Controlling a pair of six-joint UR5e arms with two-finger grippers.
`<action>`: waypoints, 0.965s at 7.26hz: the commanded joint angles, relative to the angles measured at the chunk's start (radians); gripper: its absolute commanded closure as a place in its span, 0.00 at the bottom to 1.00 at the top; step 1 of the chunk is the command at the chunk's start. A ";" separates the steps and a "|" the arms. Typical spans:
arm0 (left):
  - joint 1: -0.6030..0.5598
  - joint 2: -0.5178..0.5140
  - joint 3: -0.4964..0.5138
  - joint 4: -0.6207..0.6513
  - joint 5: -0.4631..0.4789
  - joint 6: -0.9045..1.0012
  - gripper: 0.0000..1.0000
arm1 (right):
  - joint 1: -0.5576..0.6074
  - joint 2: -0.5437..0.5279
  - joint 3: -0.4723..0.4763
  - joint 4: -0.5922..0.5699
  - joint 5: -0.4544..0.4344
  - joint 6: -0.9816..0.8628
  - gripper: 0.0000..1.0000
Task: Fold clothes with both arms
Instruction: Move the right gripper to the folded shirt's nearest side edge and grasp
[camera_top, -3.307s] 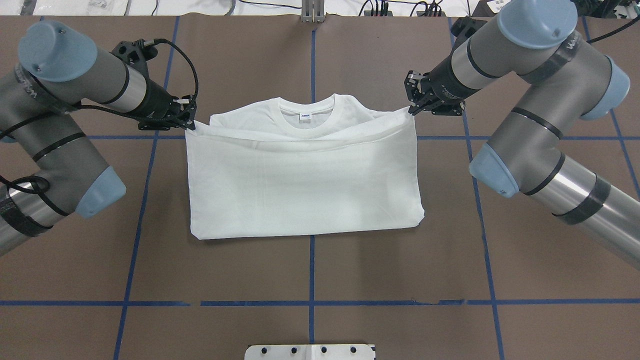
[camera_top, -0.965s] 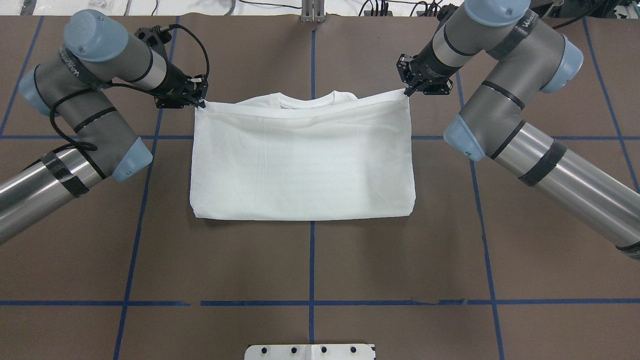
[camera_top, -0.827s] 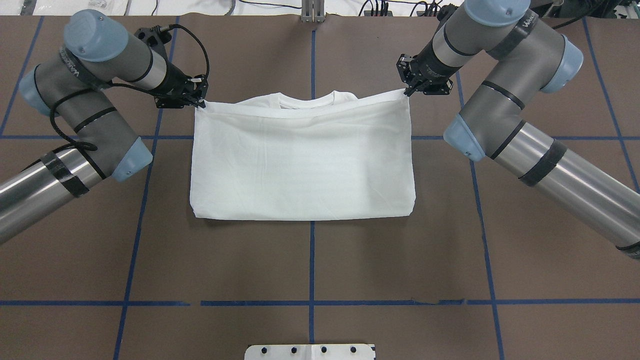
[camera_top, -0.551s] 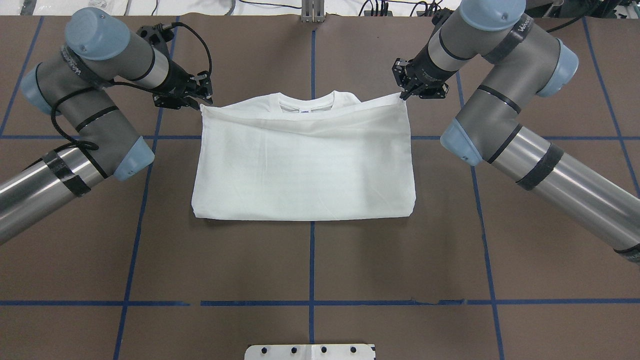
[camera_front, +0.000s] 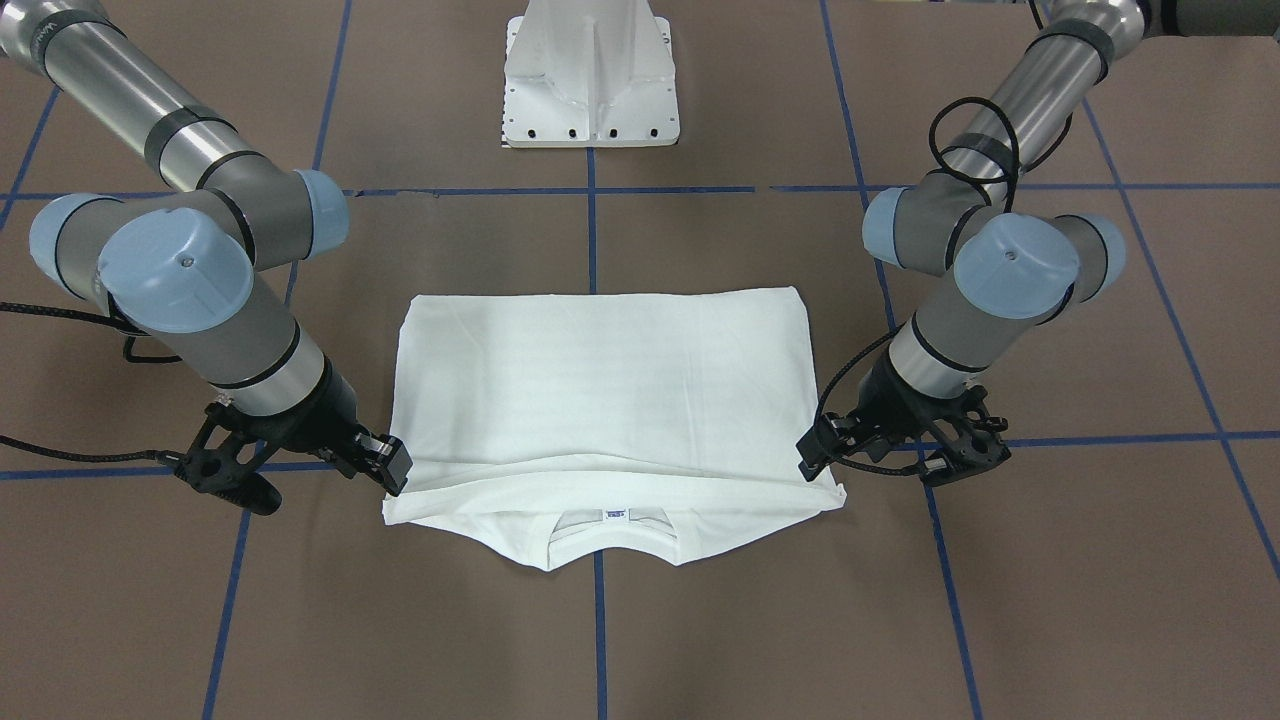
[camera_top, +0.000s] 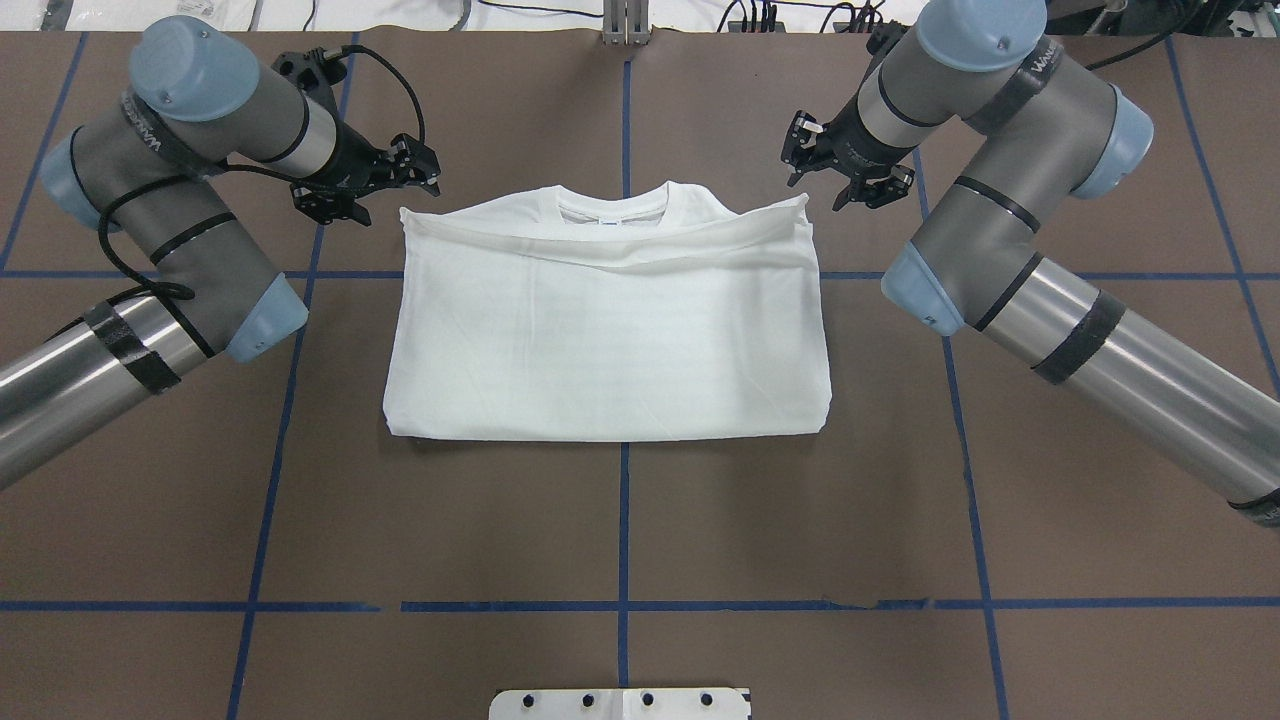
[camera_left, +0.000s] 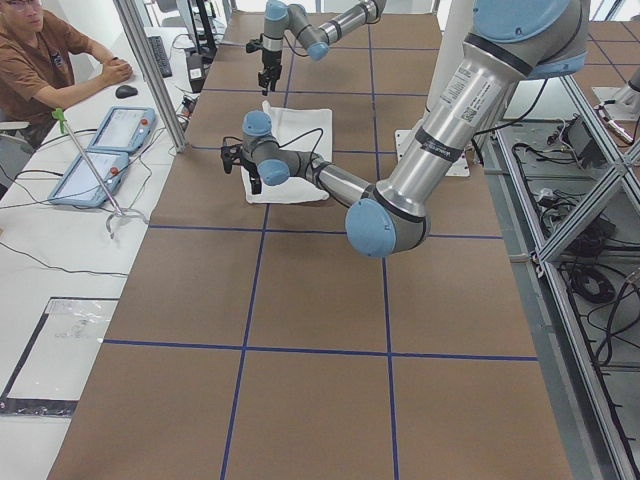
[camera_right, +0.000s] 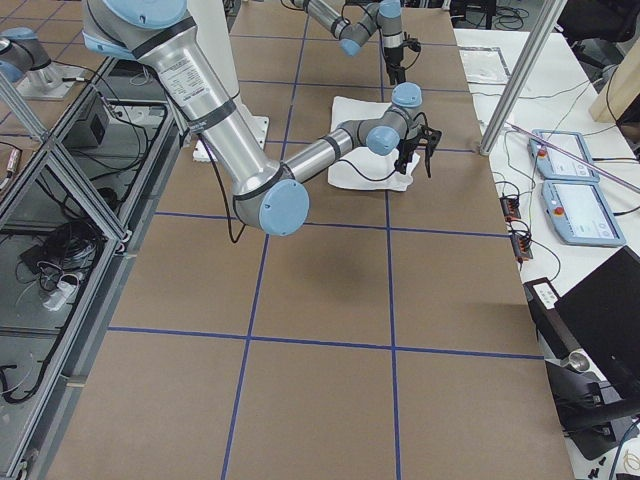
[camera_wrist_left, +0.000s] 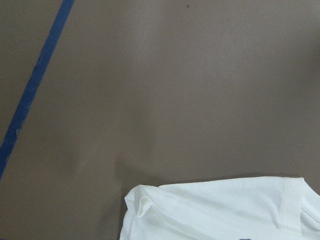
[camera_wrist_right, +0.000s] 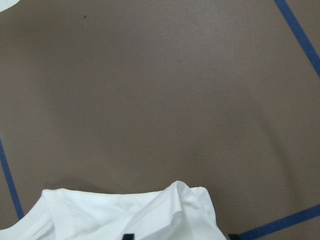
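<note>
The white shirt (camera_top: 610, 330) lies flat in the middle of the brown desk (camera_top: 620, 520), folded into a wide rectangle. From overhead, its folded edge is at 6 o'clock and its ribbed collar (camera_top: 612, 203) at 12 o'clock, with a small label (camera_top: 607, 222) showing inside the neck. The upper layer stops just short of the collar and sags a little across the middle, so a strip of the layer below shows along the 12 o'clock side.

The left arm (camera_top: 190, 230) reaches in from 8 o'clock. The left claw (camera_top: 420, 168) sits at about 10 o'clock from the shirt, just beside that top corner, with its fingers spread and no cloth between them. The right arm (camera_top: 1010, 250) reaches in from 4 o'clock. The right claw (camera_top: 815, 178) sits at about 2 o'clock from the shirt, just beside the other top corner, likewise spread and holding nothing.

In the right wrist view, two dark fingertips (camera_wrist_right: 128, 236) peep in at the 6 o'clock edge, well apart, with the bunched shirt corner lying on the desk between them. The left wrist view shows its own corner of the shirt slightly curled at 6 o'clock, and a blue tape line (camera_wrist_left: 35, 85) at 9 o'clock.

In the front-facing view a white pedestal (camera_front: 590, 80) stands at 12 o'clock. In the exterior left view a person (camera_left: 45, 60) sits at a side desk at 10 o'clock.
</note>
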 joint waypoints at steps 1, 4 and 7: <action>-0.001 0.002 0.000 0.000 -0.001 0.001 0.01 | -0.012 -0.010 0.032 0.000 0.010 -0.021 0.00; -0.002 0.008 -0.027 0.000 0.000 -0.002 0.01 | -0.138 -0.282 0.340 -0.014 -0.005 0.008 0.00; -0.002 0.005 -0.037 0.000 0.028 -0.002 0.01 | -0.314 -0.342 0.394 -0.078 -0.148 0.070 0.00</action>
